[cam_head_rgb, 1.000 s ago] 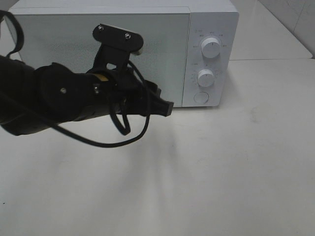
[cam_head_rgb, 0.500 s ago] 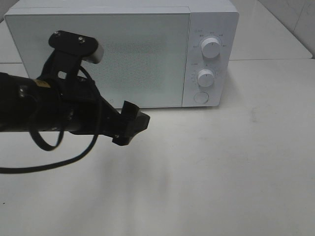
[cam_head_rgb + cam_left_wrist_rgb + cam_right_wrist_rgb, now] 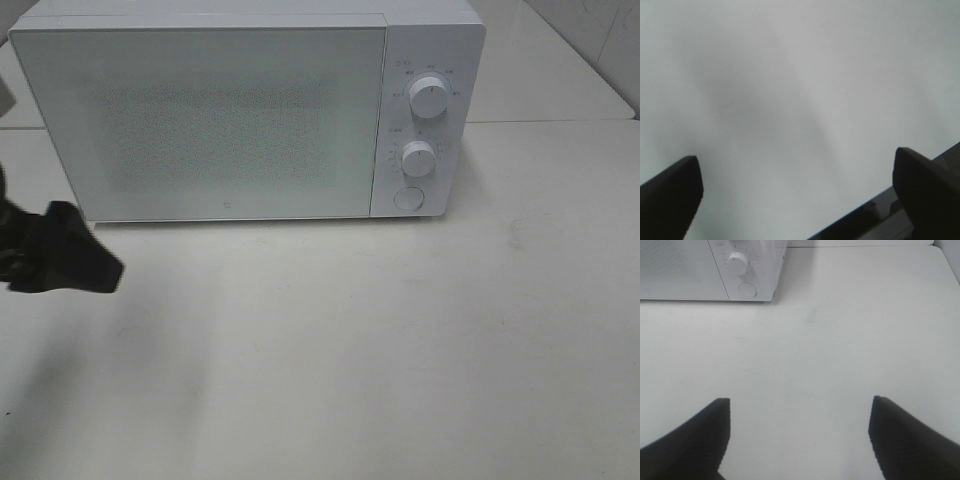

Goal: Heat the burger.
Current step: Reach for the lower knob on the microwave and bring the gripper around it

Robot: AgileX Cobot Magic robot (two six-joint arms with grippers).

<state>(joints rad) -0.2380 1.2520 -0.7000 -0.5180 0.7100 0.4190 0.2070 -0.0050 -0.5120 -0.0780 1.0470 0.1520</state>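
The left end effector [image 3: 797, 172], now released and empty, has drawn back to the left from the shut white boxy microwave oven [image 3: 250, 120], the right end effector [image 3: 800, 407] hangs released over the pale bench [image 3: 400, 350], and the unseen burger is presumably inside

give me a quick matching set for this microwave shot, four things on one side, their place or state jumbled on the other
Column one
1. microwave door
2. round button
3. left gripper
4. upper knob

Column two
a. open, holding nothing
b. shut
c. lowest on the control panel
d. highest on the control panel

Pairs: 1-b, 2-c, 3-a, 4-d
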